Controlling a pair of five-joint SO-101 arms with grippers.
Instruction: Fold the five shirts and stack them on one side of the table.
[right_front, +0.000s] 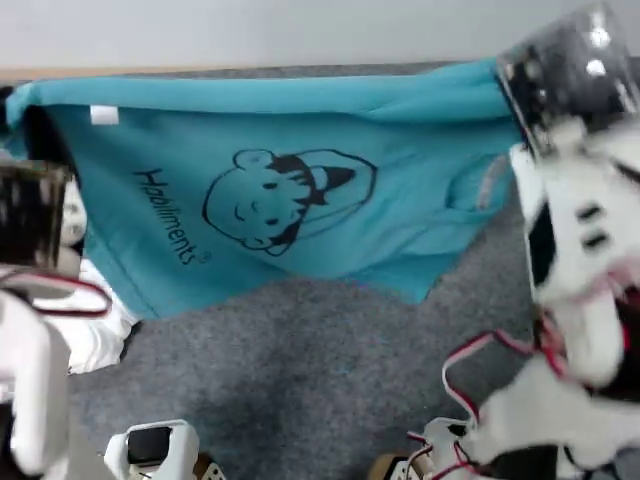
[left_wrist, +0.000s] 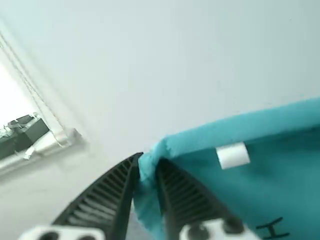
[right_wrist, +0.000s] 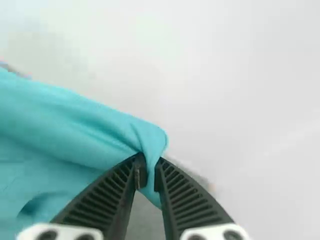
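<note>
A teal T-shirt (right_front: 300, 200) hangs spread wide between two robot arms, held up off the grey worktop (right_front: 300, 380). Its top edge runs nearly straight across the high view, from one arm to the other. The cloth below drapes down in soft folds to an uneven lower edge. Whether that lower edge touches the surface cannot be told.

The left claw (left_wrist: 147, 167) is clenched on one corner of the shirt. Its two ribbed black fingers (left_wrist: 112, 187) pinch a bunched fold of teal cloth between them. A small white tag (left_wrist: 232, 155) sits on the fabric just beside this grip. The right claw (right_wrist: 146, 167) is clenched on the opposite corner, where the cloth curls over the fingertips in a rounded fold.

The shirt front faces the high camera and lies turned sideways. It carries a dark line drawing of a cartoon face (right_front: 285, 200), with a line of lettering next to it.

The worktop has a grey, felt-like cover. A piece of white fabric (right_front: 100, 325) lies on it under the left arm, partly hidden by the shirt. The white bases of both arms (right_front: 150, 450) stand at the near edge, with red and white cables (right_front: 480, 350) looping by the right one. A thin wood-coloured strip (right_front: 100, 72) runs along the far edge, below a plain pale wall (right_front: 250, 30).
</note>
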